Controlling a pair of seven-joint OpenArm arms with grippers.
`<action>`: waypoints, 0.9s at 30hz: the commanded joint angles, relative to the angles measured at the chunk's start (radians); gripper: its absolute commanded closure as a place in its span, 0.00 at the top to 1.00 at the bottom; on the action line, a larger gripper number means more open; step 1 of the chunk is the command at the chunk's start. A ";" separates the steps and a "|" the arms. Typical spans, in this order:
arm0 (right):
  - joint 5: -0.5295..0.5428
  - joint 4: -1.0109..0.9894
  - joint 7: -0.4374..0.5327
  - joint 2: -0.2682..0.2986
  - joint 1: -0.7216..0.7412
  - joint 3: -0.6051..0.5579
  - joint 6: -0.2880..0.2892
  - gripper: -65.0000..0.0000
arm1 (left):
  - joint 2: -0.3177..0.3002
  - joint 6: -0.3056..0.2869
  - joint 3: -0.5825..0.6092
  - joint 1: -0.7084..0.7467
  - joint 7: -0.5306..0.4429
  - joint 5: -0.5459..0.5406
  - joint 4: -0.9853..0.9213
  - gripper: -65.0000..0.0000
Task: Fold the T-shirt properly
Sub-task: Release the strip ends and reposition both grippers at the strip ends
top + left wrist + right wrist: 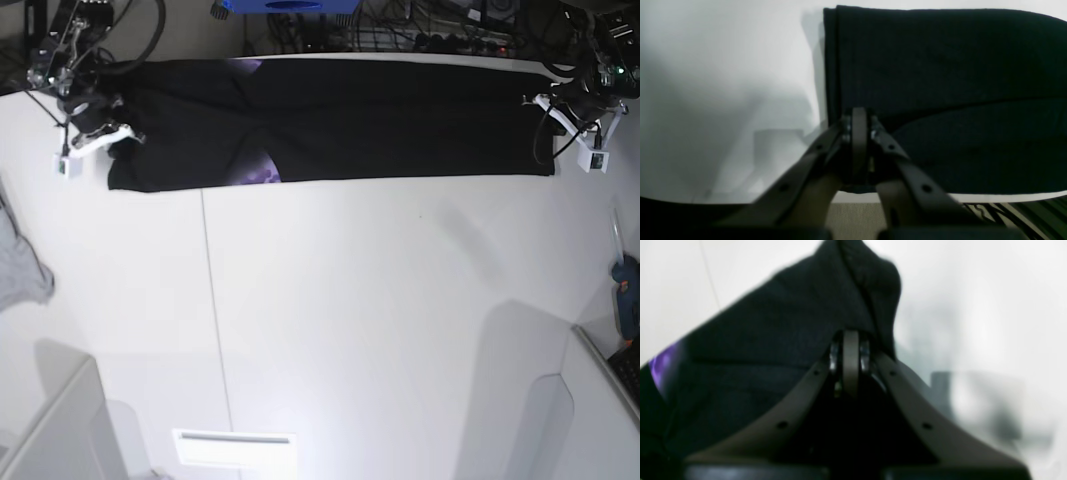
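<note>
So the T-shirt (380, 120) is lying stretched out in a long black band across the far edge of the white table (380, 320), plain side mostly up; a bit of the purple print (262, 170) is peeking out along the shirt's near edge, left of its middle. The left gripper (858, 133) is sitting at the shirt's right-hand end in the base view, fingers pressed together and hovering empty above the folded edge of the cloth; its wrist view is showing the doubled-over layers stacked right there. The right gripper (850, 353) is doing the same thing at the shirt's opposite end, fingers squeezed together above a bunched-up ridge of black fabric that's lying on the table. A light grey cloth (22, 270) is lying well apart from the shirt, on the table's left edge.
</note>
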 commanded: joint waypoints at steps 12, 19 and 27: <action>0.011 0.370 -0.108 -0.098 -0.107 0.002 0.008 0.00 | -0.015 -0.002 -0.010 0.010 -0.010 -0.007 0.020 0.00; -0.092 0.163 0.035 -0.100 -0.105 -0.001 0.008 0.00 | -0.016 -0.034 -0.010 0.011 -0.010 -0.007 0.020 0.00; -0.086 0.303 0.049 -0.105 -0.176 0.005 0.010 0.00 | -0.013 -0.235 -0.089 0.011 -0.010 -0.007 0.022 0.00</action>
